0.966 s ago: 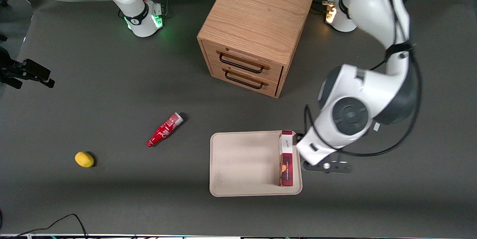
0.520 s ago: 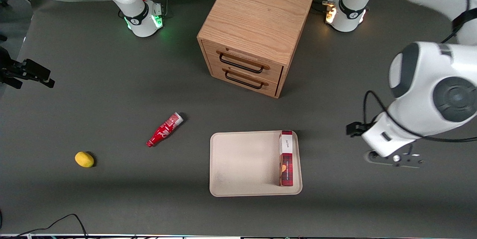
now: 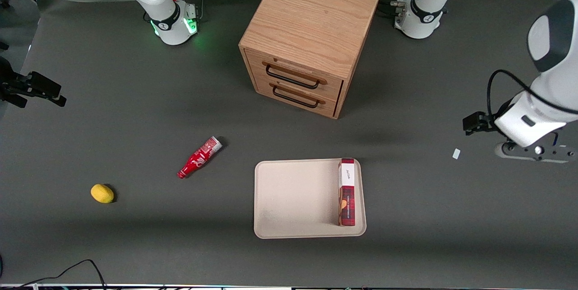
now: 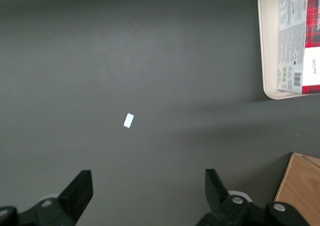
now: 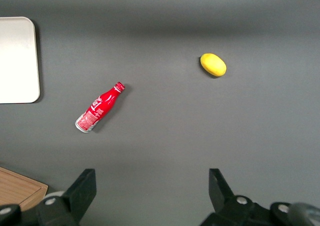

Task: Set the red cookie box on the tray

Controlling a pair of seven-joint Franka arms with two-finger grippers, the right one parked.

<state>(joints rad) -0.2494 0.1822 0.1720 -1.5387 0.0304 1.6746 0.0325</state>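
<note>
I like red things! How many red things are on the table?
2. The red cookie box lies on the tray; a small red bottle lies toward the parked arm's end. The gripper hovers away, jaws open.

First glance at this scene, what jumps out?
The wooden drawer cabinet dominates the middle of the table. Nearer the front camera, the red cookie box lies in the tray along the rim toward the working arm. The left hand hangs open above bare table, away from the tray.
</note>
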